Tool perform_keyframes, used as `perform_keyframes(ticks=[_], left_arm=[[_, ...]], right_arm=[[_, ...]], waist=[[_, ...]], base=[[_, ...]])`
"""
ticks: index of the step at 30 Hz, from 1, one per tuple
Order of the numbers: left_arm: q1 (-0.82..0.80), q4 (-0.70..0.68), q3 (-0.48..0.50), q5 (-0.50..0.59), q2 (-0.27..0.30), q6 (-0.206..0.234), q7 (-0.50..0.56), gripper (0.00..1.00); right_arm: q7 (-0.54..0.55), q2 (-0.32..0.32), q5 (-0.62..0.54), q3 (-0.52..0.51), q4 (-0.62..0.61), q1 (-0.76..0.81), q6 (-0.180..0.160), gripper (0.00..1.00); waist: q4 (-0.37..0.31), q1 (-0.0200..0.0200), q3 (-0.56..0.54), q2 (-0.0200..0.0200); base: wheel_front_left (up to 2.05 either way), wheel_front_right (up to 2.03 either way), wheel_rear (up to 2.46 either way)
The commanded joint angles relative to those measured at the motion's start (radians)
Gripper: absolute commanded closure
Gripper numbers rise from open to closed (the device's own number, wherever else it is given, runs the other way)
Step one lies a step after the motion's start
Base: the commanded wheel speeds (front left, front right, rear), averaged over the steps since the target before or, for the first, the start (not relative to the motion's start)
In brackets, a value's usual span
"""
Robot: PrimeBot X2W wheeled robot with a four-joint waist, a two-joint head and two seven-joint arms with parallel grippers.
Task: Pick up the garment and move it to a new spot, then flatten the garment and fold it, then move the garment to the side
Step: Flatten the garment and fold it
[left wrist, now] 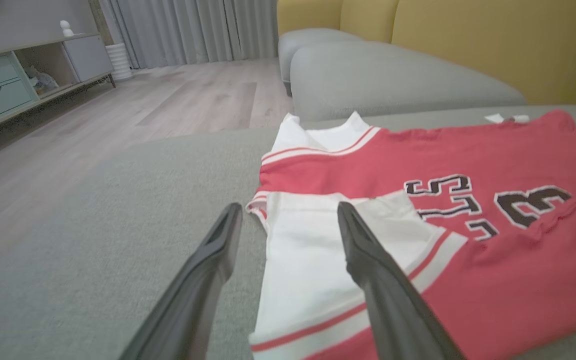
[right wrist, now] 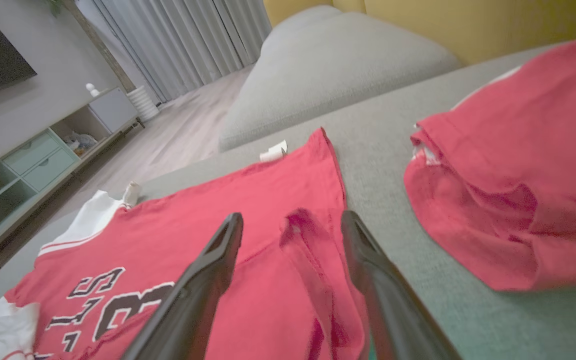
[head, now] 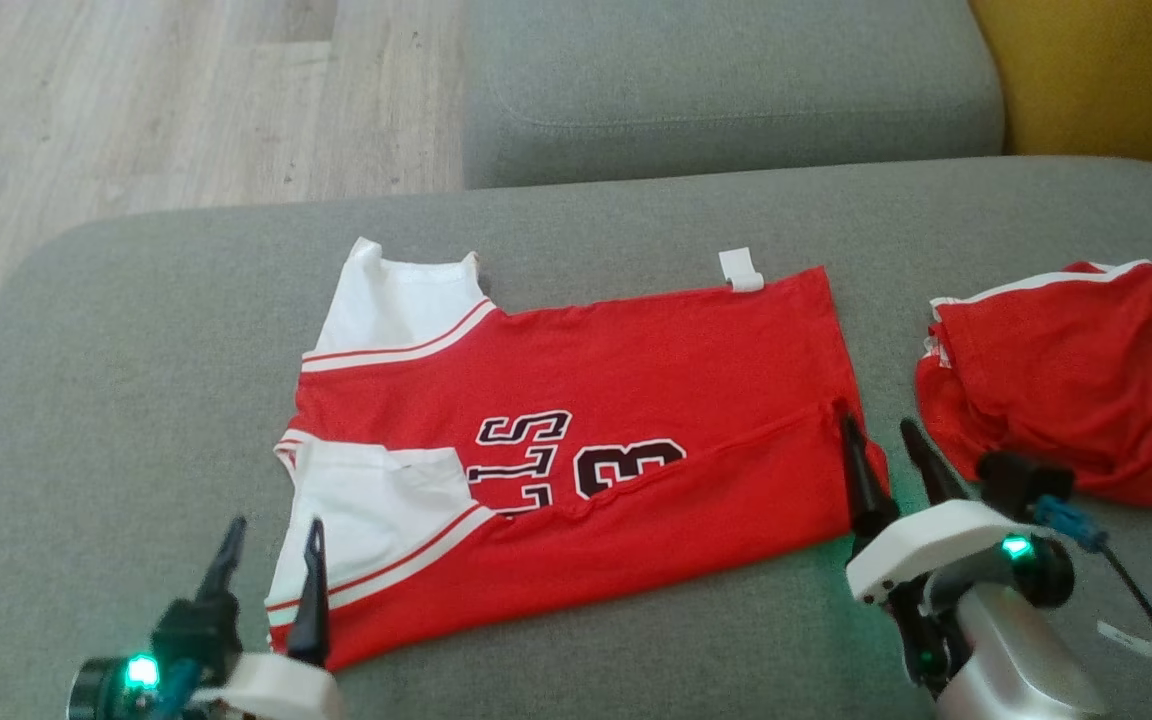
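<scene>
The grey sofa cushion point(head: 136, 400) carries a red jersey point(head: 636, 380), lying flat at its middle with the near long edge folded over the black lettering. A crumpled red garment point(head: 1066, 390) sits apart at its right. The right hand point(head: 876, 425) is released, fingers spread at the hem corner. The left hand point(head: 276, 525) is released by the white sleeve. A white tag point(head: 741, 270) pokes out at the far edge.

Grey cushion point(head: 136, 350), folded red jersey point(head: 636, 400), crumpled red cloth point(head: 1066, 380)
</scene>
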Motion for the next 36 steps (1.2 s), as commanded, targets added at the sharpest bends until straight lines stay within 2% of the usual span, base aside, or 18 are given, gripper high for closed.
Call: perform_keyframes(ticks=[1,5,8,10,13,14,15,20,23,28,32,36], left_arm=[[-0.076,-0.051,0.059,-0.016,0.001,0.009,-0.043,0.0],[-0.102,-0.135,0.106,-0.014,-0.023,-0.001,-0.087,0.0],[-0.133,-0.228,0.148,0.026,-0.037,-0.017,-0.089,0.0],[-0.164,-0.261,0.163,0.055,-0.034,-0.041,-0.089,0.0],[-0.255,-0.246,0.158,0.096,0.004,-0.092,-0.09,0.0],[-0.255,-0.246,0.158,0.096,0.004,-0.092,-0.09,0.0],[-0.299,-0.23,0.152,0.107,0.023,-0.11,-0.087,0.0],[-0.569,-0.076,0.091,0.147,0.137,-0.241,0.132,0.0],[-0.706,0.051,0.032,0.144,0.198,-0.286,0.29,0.0],[-0.85,0.219,-0.089,0.069,0.286,-0.299,0.459,0.0],[-0.922,0.308,-0.153,-0.009,0.339,-0.299,0.516,0.0],[-0.981,0.387,-0.172,-0.039,0.37,-0.299,0.537,0.0]], right_arm=[[-0.017,0.008,-0.031,0.005,-0.111,0.009,-0.001,0.0],[-0.018,0.008,-0.087,-0.035,-0.376,0.1,-0.001,0.0],[-0.018,0.009,-0.109,-0.049,-0.516,0.147,-0.001,0.0],[-0.018,0.009,-0.111,-0.05,-0.576,0.157,-0.001,0.0],[-0.018,0.009,-0.121,-0.038,-0.622,0.144,-0.001,0.0],[-0.018,0.009,-0.121,-0.038,-0.622,0.144,-0.001,0.0],[-0.018,0.009,-0.125,-0.034,-0.631,0.134,-0.001,0.0],[-0.018,0.009,-0.131,-0.016,-0.666,0.059,-0.001,0.0],[-0.018,0.009,-0.12,0.003,-0.681,0.014,-0.001,0.0],[-0.018,0.009,-0.088,0.035,-0.711,-0.031,-0.001,0.0],[-0.018,0.009,-0.062,0.056,-0.747,-0.039,-0.001,0.0],[-0.018,0.009,-0.049,0.069,-0.773,-0.041,-0.001,0.0]], waist=[[-0.004,0.0,0.01,0.0],[-0.01,0.0,0.044,0.0],[-0.02,0.0,0.08,0.0],[-0.029,0.0,0.105,0.0],[-0.05,0.0,0.151,0.0],[-0.05,0.0,0.151,0.0],[-0.058,0.0,0.166,0.0],[-0.112,0.0,0.264,0.0],[-0.153,0.0,0.315,0.0],[-0.215,0.0,0.377,0.0],[-0.245,0.0,0.415,0.0],[-0.264,0.0,0.444,0.0]], base=[[0.0,0.0,0.0],[0.0,0.0,0.0],[0.0,0.0,0.0],[0.0,0.0,0.0],[0.0,0.0,0.0],[0.0,0.0,0.0],[0.0,0.0,0.0],[0.0,0.0,0.0],[0.0,0.0,0.0],[0.0,0.0,0.0],[0.0,0.0,0.0],[0.0,0.0,0.0]])
